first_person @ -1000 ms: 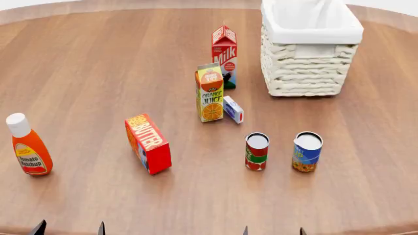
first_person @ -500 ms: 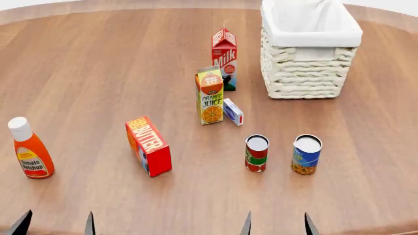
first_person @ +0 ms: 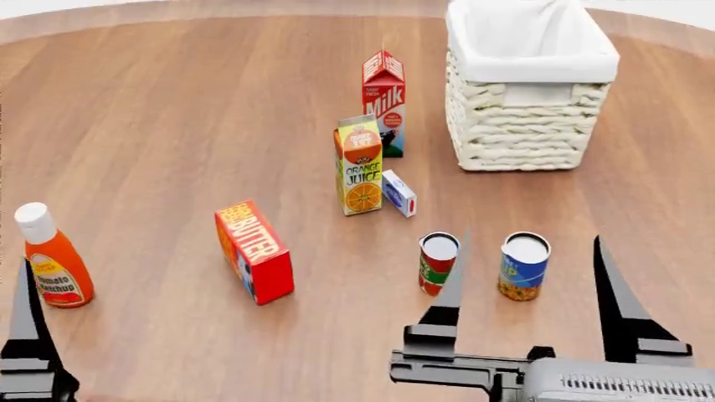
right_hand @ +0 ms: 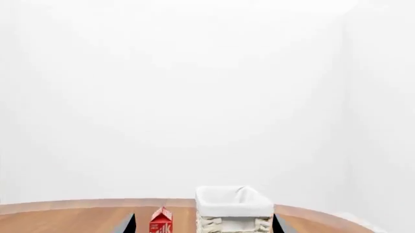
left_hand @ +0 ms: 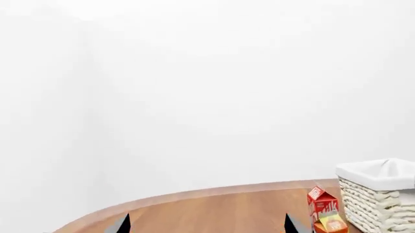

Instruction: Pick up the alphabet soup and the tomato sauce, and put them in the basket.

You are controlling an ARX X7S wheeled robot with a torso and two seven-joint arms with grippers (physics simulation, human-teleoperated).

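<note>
Both small cans, blue-labelled alphabet soup and red-and-green tomato sauce, stand upright on the wooden surface near the cream wicker basket, look rigid but slick, so grab mid-label with that wide-open, empty right tool.

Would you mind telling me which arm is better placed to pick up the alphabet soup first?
The right. Its pincer is open, with the alphabet soup between its fingers in the head view. The left pincer sits far across the table, by the ketchup bottle.
</note>
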